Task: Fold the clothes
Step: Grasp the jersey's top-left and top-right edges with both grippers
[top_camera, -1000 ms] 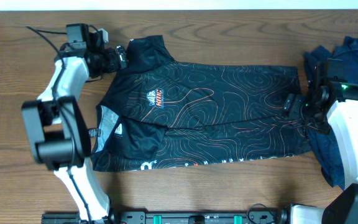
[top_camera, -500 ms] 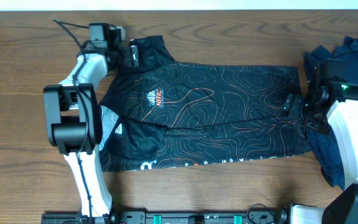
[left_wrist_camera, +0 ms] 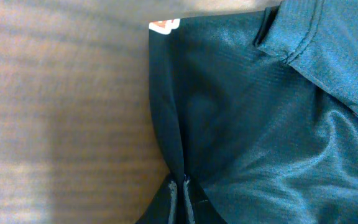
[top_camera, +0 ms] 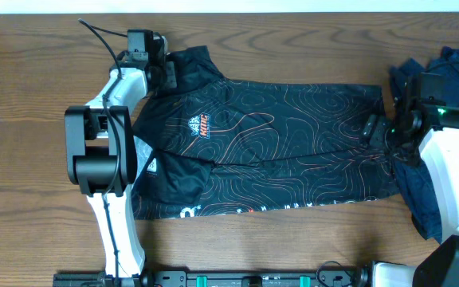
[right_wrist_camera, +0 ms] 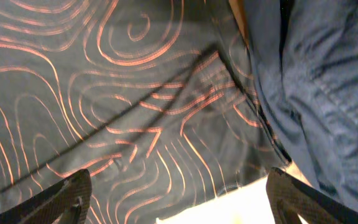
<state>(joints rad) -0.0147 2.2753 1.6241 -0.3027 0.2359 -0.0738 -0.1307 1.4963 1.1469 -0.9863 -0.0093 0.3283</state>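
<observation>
Jersey [top_camera: 277, 151] spread on tabletop [top_camera: 22, 119].
Left jaws pinch its fabric, right jaws open; navy garments [top_camera: 454, 57] cut off at edge.

1 jersey [top_camera: 277, 151], 1 navy heap [top_camera: 454, 60], 2 arms [top_camera: 100, 155] [top_camera: 453, 179], 1 table [top_camera: 22, 119].

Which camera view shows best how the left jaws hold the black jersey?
The left wrist view: the left gripper has its jaws shut on a pinched fold of the jersey. The overhead view shows only where this is, at the jersey's far corner. The right wrist view shows other jersey cloth, no left gripper.
</observation>
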